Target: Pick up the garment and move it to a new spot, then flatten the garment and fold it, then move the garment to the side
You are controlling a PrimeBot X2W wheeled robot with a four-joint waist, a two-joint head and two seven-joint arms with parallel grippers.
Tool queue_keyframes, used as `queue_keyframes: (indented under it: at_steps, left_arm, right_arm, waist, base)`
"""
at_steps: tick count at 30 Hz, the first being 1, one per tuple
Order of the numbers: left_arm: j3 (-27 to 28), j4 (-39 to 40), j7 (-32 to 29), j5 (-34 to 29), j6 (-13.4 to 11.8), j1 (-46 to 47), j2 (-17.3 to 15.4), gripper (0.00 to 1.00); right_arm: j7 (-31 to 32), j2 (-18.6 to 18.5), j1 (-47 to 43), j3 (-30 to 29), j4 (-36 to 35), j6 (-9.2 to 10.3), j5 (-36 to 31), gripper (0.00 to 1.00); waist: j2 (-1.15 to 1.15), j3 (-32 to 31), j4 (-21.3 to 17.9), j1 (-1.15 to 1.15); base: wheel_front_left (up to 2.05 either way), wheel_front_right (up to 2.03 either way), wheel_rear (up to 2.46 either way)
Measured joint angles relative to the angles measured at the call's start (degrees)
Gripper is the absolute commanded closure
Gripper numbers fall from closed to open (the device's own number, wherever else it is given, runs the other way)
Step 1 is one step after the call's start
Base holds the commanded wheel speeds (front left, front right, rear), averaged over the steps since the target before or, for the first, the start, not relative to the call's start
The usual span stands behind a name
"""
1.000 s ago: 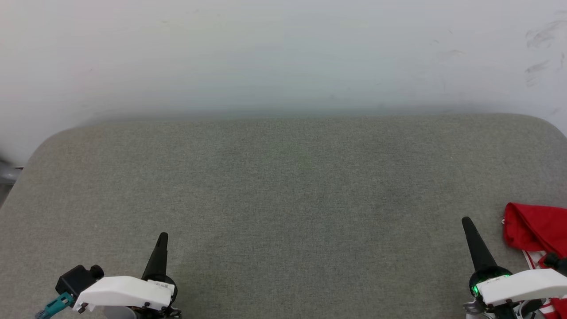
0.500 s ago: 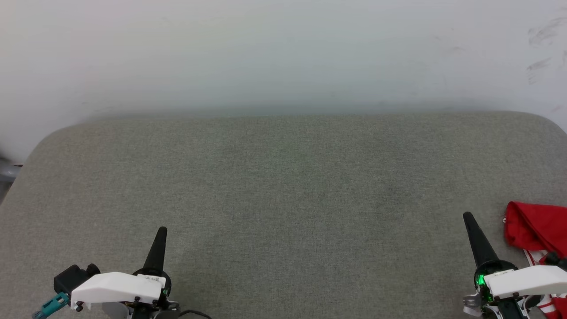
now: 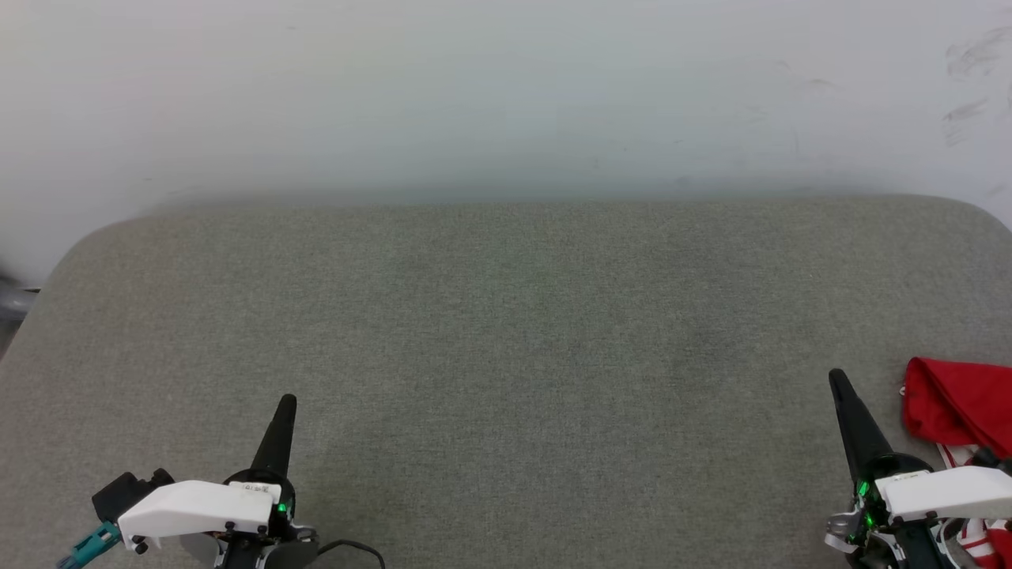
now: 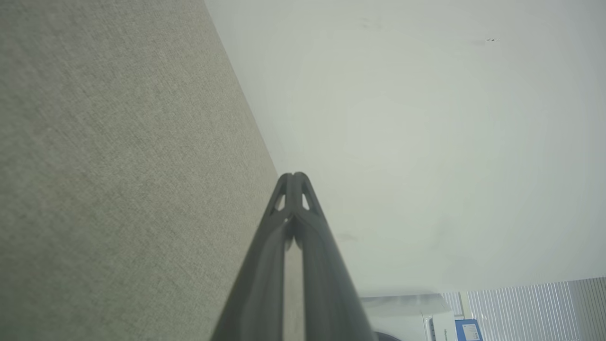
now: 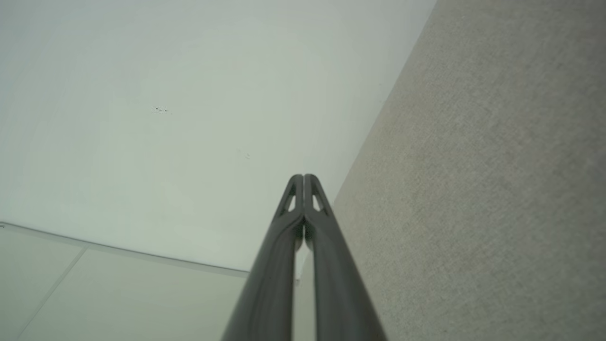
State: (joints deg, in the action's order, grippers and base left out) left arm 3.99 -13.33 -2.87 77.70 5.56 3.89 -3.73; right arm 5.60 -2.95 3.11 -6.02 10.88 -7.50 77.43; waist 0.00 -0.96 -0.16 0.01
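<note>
The garment [image 3: 961, 407], bright red with a bit of red-white striped trim, lies bunched at the right edge of the grey-green cushioned surface [image 3: 506, 332] in the head view, partly cut off by the frame. My right gripper [image 3: 836, 379] stands just left of the garment, shut and holding nothing, apart from the cloth. My left gripper [image 3: 288, 401] rests at the lower left, far from the garment, also shut and holding nothing. In the wrist views the tips of the left gripper [image 4: 293, 176] and of the right gripper [image 5: 303, 177] are pressed together.
A pale wall [image 3: 506, 95] rises behind the cushioned surface, whose back corners are rounded. A white appliance [image 4: 416, 317] and window blinds [image 4: 535, 308] show in the left wrist view's lower right. A grey pipe end [image 3: 12, 304] sits at the far left.
Both grippers have shifted slightly upward in the head view, and the garment sits a little higher too, so the camera has tilted a bit. Both grippers stay shut.
</note>
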Motion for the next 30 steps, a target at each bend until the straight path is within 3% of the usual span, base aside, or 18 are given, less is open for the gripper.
queue_keyframes:
  at_steps: [30]
  left_arm:
    - [2.2, -0.6, -3.1, 12.7, 1.6, 1.8, 0.7, 1.0]
  right_arm:
    - [0.7, 0.0, 2.5, -0.4, 2.7, 0.0, 12.9, 1.0]
  waist:
    - [0.0, 1.0, 0.1, -0.01]
  base:
    - [0.0, 0.0, 0.0]
